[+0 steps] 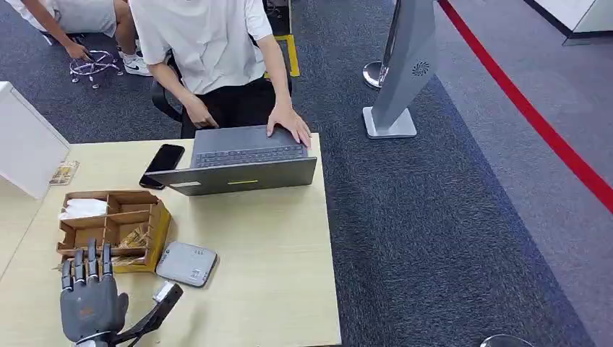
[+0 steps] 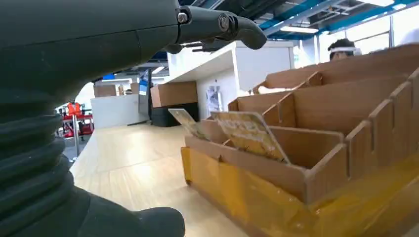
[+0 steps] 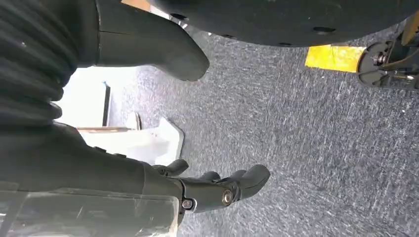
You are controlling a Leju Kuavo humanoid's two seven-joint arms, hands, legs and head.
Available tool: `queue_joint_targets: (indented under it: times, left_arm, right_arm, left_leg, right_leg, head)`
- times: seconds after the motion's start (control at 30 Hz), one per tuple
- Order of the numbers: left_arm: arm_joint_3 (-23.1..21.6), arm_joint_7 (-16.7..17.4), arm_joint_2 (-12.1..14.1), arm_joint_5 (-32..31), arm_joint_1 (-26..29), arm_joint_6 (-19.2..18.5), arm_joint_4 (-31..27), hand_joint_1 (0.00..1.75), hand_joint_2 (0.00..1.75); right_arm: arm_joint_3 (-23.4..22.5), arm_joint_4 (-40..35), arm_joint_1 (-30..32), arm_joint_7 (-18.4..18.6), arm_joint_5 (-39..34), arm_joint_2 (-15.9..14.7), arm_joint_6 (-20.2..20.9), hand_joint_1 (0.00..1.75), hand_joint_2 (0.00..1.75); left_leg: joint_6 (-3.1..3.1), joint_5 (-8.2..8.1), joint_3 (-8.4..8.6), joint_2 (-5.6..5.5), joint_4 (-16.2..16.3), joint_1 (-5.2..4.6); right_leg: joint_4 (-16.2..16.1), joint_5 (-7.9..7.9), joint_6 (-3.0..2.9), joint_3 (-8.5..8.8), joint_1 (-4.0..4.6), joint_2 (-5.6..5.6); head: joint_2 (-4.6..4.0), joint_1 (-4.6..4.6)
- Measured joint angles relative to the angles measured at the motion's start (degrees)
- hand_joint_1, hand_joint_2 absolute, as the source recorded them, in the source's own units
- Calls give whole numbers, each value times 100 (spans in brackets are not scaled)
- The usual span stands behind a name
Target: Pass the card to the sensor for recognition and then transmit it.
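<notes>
The left hand [image 1: 90, 296] hovers over the desk's [image 1: 267, 253] near left corner, fingers straight and spread, holding nothing. Just beyond its fingertips stands a cardboard organizer [image 1: 116, 225] with yellow tape round its base; in the left wrist view a card [image 2: 249, 133] leans upright in its nearest compartment, with a second card [image 2: 188, 122] tilted behind it. Just beside the organizer, toward the desk's middle, lies the grey sensor [image 1: 187, 263]. The right hand [image 3: 217, 190] hangs over grey carpet [image 3: 296, 123], fingers nearly straight and empty. At the desk's far edge sit a black phone [image 1: 163, 163] and an open laptop [image 1: 242, 160], a person's hand [image 1: 290, 121] resting on its keyboard.
</notes>
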Motion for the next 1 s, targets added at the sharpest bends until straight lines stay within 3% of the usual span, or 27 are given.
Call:
queue_joint_targets:
  times: [0.43,1.0]
  left_arm:
    - [35,-94,-131,20,-227,183,171,0,175]
    - [713,-173,-65,262,-854,271,1058,0,175]
  right_arm:
    - [0,-2,-16,0,186,0,68,0,175]
    - [0,-6,-34,0,393,-2,155,0,175]
  left_leg:
    - [0,0,0,-1,0,0]
    - [0,0,0,-1,0,0]
  right_leg:
    - [0,0,0,0,0,0]
    - [1,1,-2,0,0,0]
  head:
    - [0,2]
    - [0,0]
